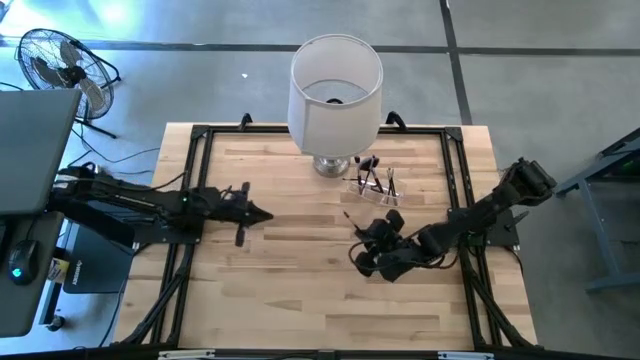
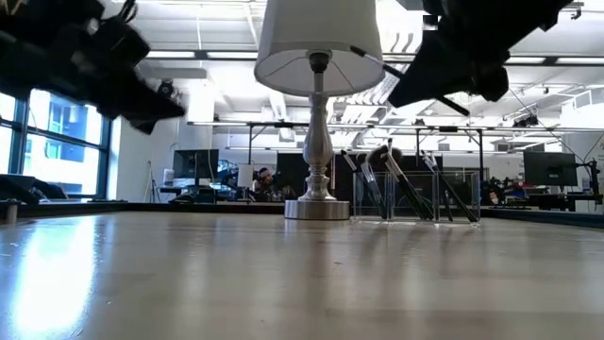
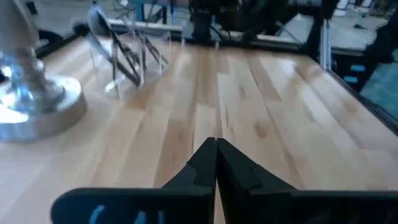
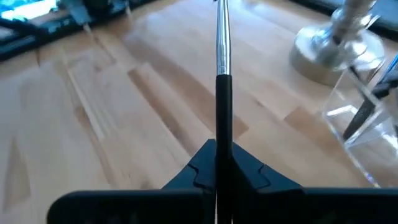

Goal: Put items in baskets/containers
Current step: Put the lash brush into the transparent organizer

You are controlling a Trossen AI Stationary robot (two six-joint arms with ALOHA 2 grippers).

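Right wrist view shows the right gripper [image 4: 219, 163] clenched on one brush [image 4: 222, 74] near the clear holder [image 1: 374, 184], where several brushes [image 2: 401, 184] already stand; the left gripper [image 3: 216, 163], closed and empty, waits well apart.

The table [image 1: 300, 290] is pale wood in long planks with a darker grain, framed by black rails [image 1: 190, 180]. The lamp's shade [image 1: 335, 95] is white, its base [image 1: 330, 166] shiny silver. The holder [image 2: 415, 196] right of the lamp is clear; the brushes [image 2: 401, 184] in it are dark. The right gripper [image 4: 219, 163] is black and pinches a brush [image 4: 222, 81] with a black handle and silver ferrule. The left gripper [image 3: 216, 163] is black too.
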